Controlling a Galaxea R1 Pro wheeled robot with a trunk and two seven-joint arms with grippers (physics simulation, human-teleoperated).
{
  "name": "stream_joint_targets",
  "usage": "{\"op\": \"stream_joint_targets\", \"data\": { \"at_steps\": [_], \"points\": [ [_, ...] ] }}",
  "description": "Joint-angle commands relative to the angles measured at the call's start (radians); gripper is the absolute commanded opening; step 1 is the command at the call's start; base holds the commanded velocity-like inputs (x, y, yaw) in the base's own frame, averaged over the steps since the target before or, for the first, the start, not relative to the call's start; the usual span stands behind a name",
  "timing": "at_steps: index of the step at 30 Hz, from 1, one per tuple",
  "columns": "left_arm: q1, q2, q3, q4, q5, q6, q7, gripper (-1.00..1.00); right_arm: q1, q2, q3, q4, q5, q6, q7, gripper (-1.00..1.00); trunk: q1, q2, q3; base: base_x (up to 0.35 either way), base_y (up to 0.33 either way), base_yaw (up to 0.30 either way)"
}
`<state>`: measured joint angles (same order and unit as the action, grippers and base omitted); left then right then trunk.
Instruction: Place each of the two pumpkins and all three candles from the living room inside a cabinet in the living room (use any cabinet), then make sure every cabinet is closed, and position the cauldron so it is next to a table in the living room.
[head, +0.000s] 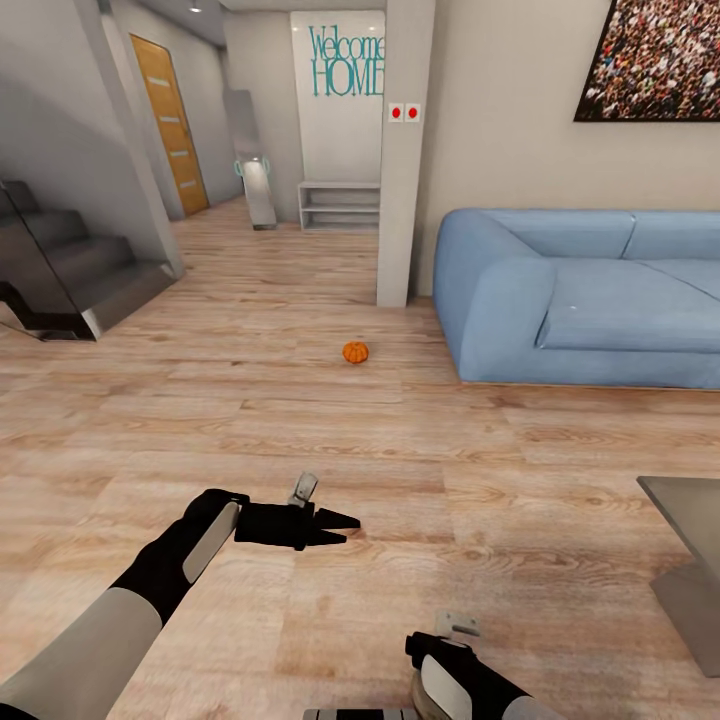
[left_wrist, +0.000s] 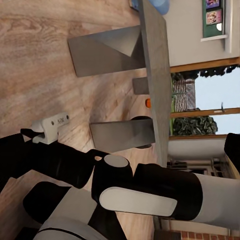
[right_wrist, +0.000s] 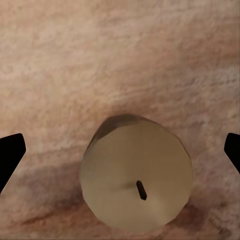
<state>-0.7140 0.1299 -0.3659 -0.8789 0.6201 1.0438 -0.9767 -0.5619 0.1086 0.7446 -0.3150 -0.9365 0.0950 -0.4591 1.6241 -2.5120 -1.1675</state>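
One orange pumpkin (head: 355, 352) lies on the wooden floor ahead, near the white pillar. A cream candle (right_wrist: 136, 172) with a dark wick stands on the floor directly under my right gripper (right_wrist: 120, 155). Its black fingertips (right_wrist: 10, 152) are spread wide on either side and do not touch the candle. My right wrist (head: 450, 665) shows at the bottom of the head view, pointing down. My left gripper (head: 345, 530) hovers over bare floor with its fingers wide apart and nothing in them. The coffee table (head: 685, 505) is at the right. A small orange shape (left_wrist: 148, 103) peeks out beyond the table (left_wrist: 156, 75).
A blue sofa (head: 590, 300) stands to the right, with the white pillar (head: 400, 200) beside it. A staircase (head: 70, 270) is at the left. A hallway with a white shelf unit (head: 340, 205) and a wooden door (head: 172, 125) lies ahead. Open floor stretches between me and the pumpkin.
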Motion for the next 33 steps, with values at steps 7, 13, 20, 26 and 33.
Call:
{"op": "stream_joint_targets", "data": {
  "at_steps": [7,13,20,26,33],
  "points": [
    [-0.001,0.001,-0.002,0.000,0.001,0.003,-0.003,1.00,-0.001,0.000,0.008,0.001,-0.002,0.002,-0.007,1.00,0.000,0.000,-0.001,0.000,0.000,0.000],
    [-0.001,0.001,-0.002,0.000,0.001,0.003,-0.004,1.00,-0.001,-0.001,0.008,0.003,-0.002,0.002,-0.007,1.00,0.002,-0.002,-0.020,0.000,0.000,0.000],
    [-0.001,0.001,-0.002,0.000,0.001,0.003,-0.004,1.00,-0.001,-0.002,0.009,0.005,-0.002,0.002,-0.007,1.00,0.002,-0.002,-0.020,0.000,0.000,0.000],
    [-0.001,0.001,-0.002,0.000,0.001,0.003,-0.004,1.00,-0.001,-0.003,0.010,0.005,-0.002,0.003,-0.007,1.00,0.002,-0.002,-0.024,0.000,0.000,0.000],
    [-0.001,0.001,-0.002,-0.001,0.001,0.003,-0.004,1.00,-0.001,-0.005,0.009,0.005,-0.001,0.007,-0.007,1.00,0.004,-0.003,-0.039,0.000,0.000,0.000]
  ]
}}
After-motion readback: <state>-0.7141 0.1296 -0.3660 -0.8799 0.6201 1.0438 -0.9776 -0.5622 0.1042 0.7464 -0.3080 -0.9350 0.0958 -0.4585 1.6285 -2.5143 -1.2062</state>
